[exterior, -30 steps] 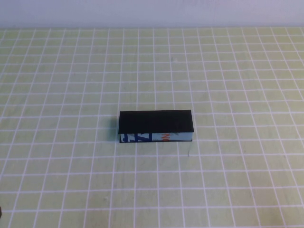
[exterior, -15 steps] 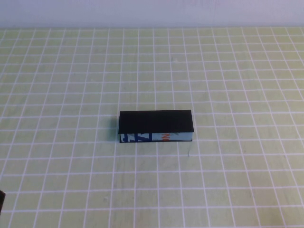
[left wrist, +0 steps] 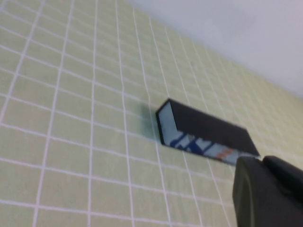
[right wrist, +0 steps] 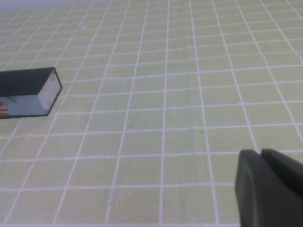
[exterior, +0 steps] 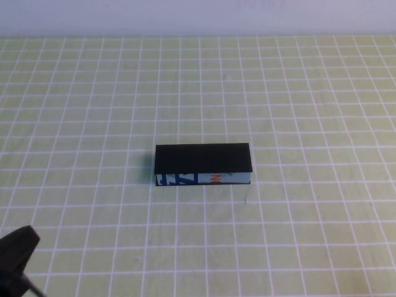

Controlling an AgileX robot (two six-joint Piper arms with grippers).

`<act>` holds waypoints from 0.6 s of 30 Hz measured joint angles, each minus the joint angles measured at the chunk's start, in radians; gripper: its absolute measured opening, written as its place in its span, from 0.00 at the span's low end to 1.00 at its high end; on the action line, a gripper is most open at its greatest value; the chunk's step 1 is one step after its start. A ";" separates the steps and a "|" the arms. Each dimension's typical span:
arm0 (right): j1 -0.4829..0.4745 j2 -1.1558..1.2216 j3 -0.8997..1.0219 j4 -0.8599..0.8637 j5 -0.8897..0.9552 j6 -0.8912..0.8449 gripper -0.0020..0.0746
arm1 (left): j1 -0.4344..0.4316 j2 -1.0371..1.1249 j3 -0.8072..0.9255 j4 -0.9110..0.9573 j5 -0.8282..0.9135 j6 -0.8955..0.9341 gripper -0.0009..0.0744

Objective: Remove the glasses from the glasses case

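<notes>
The glasses case (exterior: 203, 164) is a black box with a white-blue side panel and orange print. It lies shut at the middle of the table, and the glasses are hidden. It also shows in the left wrist view (left wrist: 203, 132) and the right wrist view (right wrist: 26, 92). My left gripper (exterior: 15, 250) is at the table's near left corner, well short of the case; in its own view (left wrist: 262, 163) the fingers are together and empty. My right gripper (right wrist: 260, 153) is out of the high view, far to the right of the case, shut and empty.
The table is covered by a yellow-green cloth with a white grid (exterior: 297, 93). A pale wall (exterior: 198, 15) runs along the far edge. Nothing else stands on the cloth.
My left gripper has come further into the high view at the near left corner, moving towards the case. The case has not moved.
</notes>
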 joint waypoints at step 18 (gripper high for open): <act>0.000 0.000 0.000 0.000 0.000 0.000 0.00 | 0.000 1.094 -0.764 -0.167 0.341 0.624 0.01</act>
